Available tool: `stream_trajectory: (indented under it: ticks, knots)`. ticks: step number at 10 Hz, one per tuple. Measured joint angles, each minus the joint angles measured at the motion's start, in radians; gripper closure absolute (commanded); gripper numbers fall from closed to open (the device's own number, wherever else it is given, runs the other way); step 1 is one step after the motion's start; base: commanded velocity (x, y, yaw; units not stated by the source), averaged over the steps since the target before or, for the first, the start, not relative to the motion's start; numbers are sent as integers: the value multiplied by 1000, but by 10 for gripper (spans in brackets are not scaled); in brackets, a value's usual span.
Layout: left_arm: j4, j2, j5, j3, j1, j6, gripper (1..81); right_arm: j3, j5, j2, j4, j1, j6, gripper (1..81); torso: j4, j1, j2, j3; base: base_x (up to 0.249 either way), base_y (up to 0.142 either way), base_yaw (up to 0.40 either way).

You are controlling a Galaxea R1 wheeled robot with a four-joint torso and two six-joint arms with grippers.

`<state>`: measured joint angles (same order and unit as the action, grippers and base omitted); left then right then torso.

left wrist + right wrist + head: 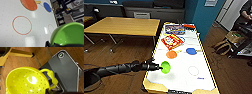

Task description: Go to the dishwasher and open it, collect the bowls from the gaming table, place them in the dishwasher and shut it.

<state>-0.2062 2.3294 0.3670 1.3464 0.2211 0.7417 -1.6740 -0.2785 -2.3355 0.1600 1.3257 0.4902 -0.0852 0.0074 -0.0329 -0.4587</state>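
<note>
The left hand (159, 67) is reaching in from the left over the near part of the tabletop (184, 75) and is gripping the green bowl (165, 67) by its rim; the left wrist view is showing the bowl (68, 33) tipped up, close against the dark fingers (48, 44) at its edge. The right hand is holding a yellow strainer bowl (26, 80) with small holes and a looped handle, hanging over the wooden floor (23, 60); its fingers are hard to make out, though the bowl is sitting tight against the wrist.

On the white tabletop, farther off, an orange paddle (171, 54) and a blue paddle (191, 51) are lying flat near the middle, with a red box (172, 41) and a tin (174, 29) beyond them at the far end. A wooden table (124, 26) is standing to the left.

As a judgement, the collecting step is under way: two bowls are in hand, and I am seeing no further bowl lying on the tabletop. Carrying them to the dishwasher, loading and closing it are still left. Whether the dishwasher is already open cannot be told.
</note>
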Motion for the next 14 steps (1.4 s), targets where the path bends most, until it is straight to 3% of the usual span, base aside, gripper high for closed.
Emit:
stream_trajectory:
  ticks: [2, 4, 9, 12, 14]
  knots:
    - [-51, -91, 13, -56, 129, 0, 811, -30, 10, -18, 1, 11, 0, 811, 0, 0, 0, 26, 0, 0, 0]
    - [-109, -122, -8, -70, 259, 0, 811, -40, 16, -31, 2, 17, 0, 811, 0, 0, 0, 53, 0, 0, 0]
    - [-266, -220, -131, -70, 503, 0, 811, -47, 22, -39, 8, 31, 0, 811, 0, -1, 0, 125, 0, 0, 0]
    - [-330, -239, -197, -37, 623, 0, 811, -57, 26, -40, 11, 34, 0, 811, 0, -3, -2, 175, 0, 0, 0]
    - [-362, -240, -246, 27, 706, 0, 811, -59, 29, -48, 18, 38, 0, 811, 0, -4, -3, 182, 0, 0, 0]
